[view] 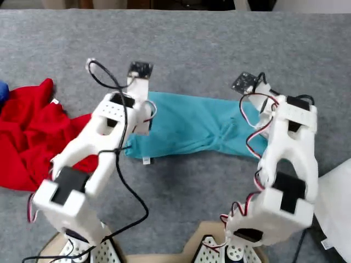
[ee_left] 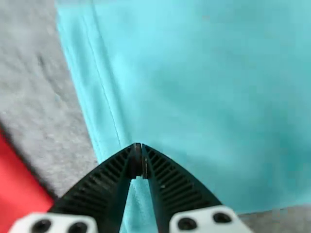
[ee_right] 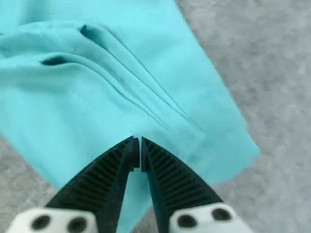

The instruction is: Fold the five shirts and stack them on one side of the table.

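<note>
- Teal shirt laid out as a long band across the middle of the grey table, bunched into a gather toward its right part.
- Left gripper low over the teal shirt's left end, close by a stitched hem; fingertips pinched together; cannot tell whether any cloth is caught between them.
- Right gripper low over the right end of the same shirt, with several pleats running toward it; tips clenched, a hairline gap at most; cannot tell whether fabric is nipped.
- Red shirt crumpled in a heap at the table's left side, stopping short of the teal shirt's left end and partly hidden under the left arm.
- White cloth at the table's right edge, apart from the teal shirt.
- Blue cloth at the far left edge, beside the red heap.
</note>
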Robot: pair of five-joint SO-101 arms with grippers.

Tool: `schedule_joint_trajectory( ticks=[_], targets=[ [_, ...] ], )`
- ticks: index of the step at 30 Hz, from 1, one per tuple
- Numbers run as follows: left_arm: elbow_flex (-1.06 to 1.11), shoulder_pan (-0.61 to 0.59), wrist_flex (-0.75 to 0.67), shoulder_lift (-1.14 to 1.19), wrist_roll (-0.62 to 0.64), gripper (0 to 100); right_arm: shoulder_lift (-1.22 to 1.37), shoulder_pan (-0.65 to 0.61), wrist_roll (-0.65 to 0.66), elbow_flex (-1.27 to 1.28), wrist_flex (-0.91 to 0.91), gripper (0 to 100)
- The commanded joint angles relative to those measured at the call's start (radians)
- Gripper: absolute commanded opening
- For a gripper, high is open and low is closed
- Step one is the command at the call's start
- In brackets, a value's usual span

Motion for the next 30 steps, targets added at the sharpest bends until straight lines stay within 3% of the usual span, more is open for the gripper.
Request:
schedule_joint_trajectory(
  ticks=[1,8,14,16,21,30],
  targets=[
    [-0.037,-0.012,-0.012,0.061,-0.008,2,0.067,0.018,0.006,-0.047,-0.057,2.3],
    [-0.075,-0.026,-0.005,0.038,-0.041,2,-0.016,0.015,-0.011,-0.042,-0.031,2.3],
    [-0.247,-0.078,0.201,-0.137,-0.041,2,-0.262,0.013,-0.005,-0.044,0.055,2.3],
    [-0.287,-0.12,0.232,-0.159,-0.041,7,-0.317,0.013,-0.005,-0.041,0.071,2.3],
    [-0.331,-0.204,0.278,-0.067,-0.014,17,-0.348,0.013,-0.008,-0.041,0.089,2.3],
    [-0.493,-0.19,0.362,0.168,0.107,23,-0.346,0.015,-0.009,-0.041,0.089,2.3]
  ],
)
